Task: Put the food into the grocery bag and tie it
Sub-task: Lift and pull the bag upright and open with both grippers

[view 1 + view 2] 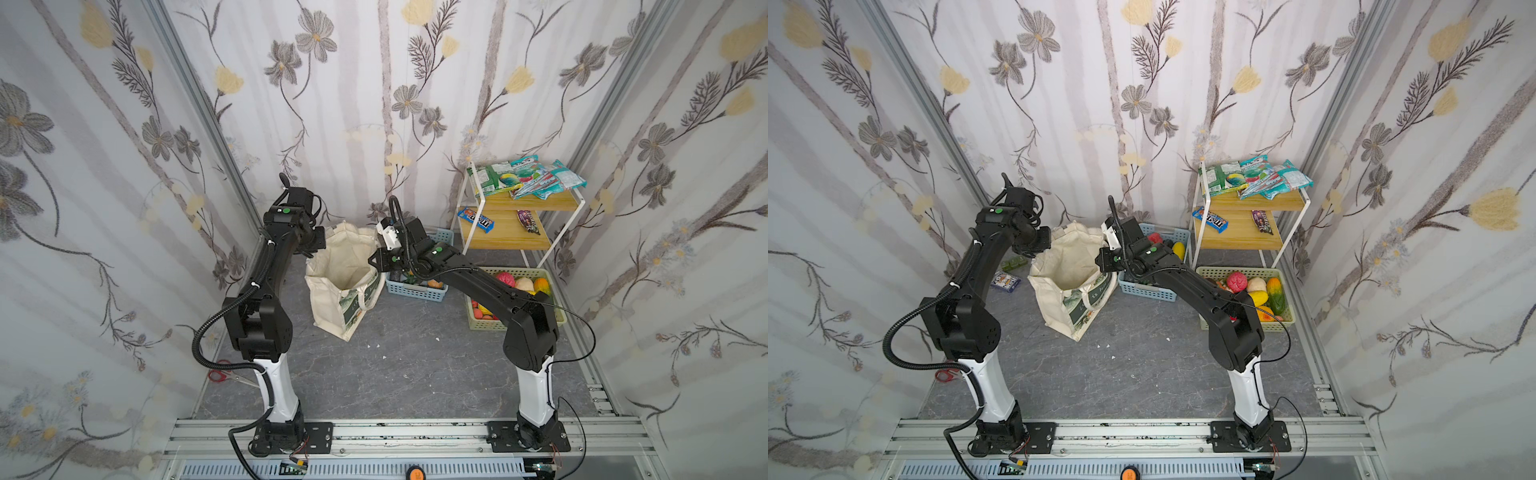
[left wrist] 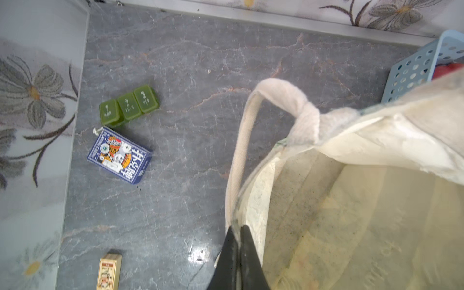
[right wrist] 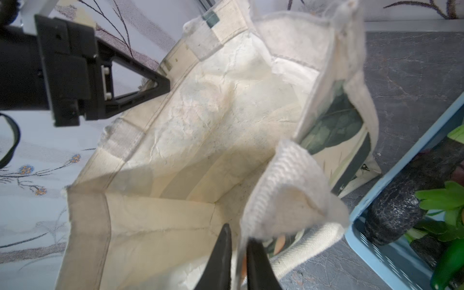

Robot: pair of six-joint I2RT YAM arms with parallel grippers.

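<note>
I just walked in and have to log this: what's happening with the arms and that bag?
Both arms hold the cream grocery bag open. The left end effector is pinched shut on its rim at one side, the right end effector on the opposite side. No food shows inside yet. The toy food lies in the blue basket and the yellow basket beside it.
</note>
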